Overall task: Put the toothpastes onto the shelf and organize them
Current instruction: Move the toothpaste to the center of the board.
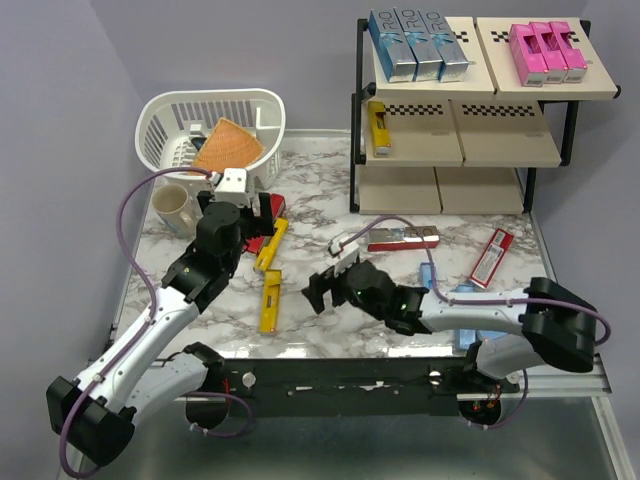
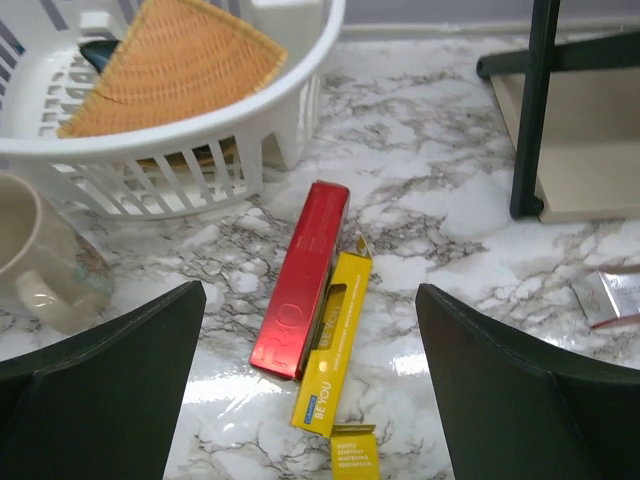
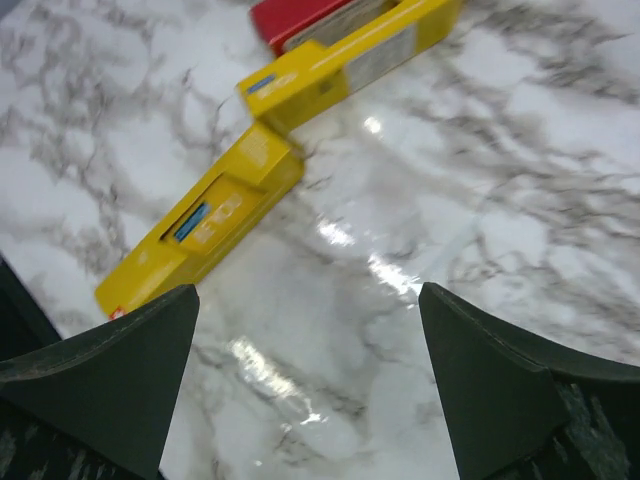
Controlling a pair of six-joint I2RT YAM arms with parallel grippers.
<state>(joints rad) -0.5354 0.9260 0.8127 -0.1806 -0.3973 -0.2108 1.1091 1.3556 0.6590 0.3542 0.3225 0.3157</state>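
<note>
We have only some toothpastes (image 1: 420, 45) on the shelf (image 1: 500, 145); many more lie loose on the worktop (image 1: 310, 190), waiting to be shelved. The left gripper (image 2: 305, 300) and right gripper (image 3: 307, 295) both hang open and empty.

The top external camera looks down from above and behind the near edge of the tabletop (image 1: 310, 190), toward the shelf (image 1: 500, 145) at its far edge. The left wrist camera sits well above the tabletop, facing the white basket (image 2: 295, 95) at the far left corner. The right wrist camera is closer, tilted steeply down. All 3 share the yellow toothpaste carton (image 1: 270, 245) beside the red toothpaste carton (image 2: 300, 280).
</note>
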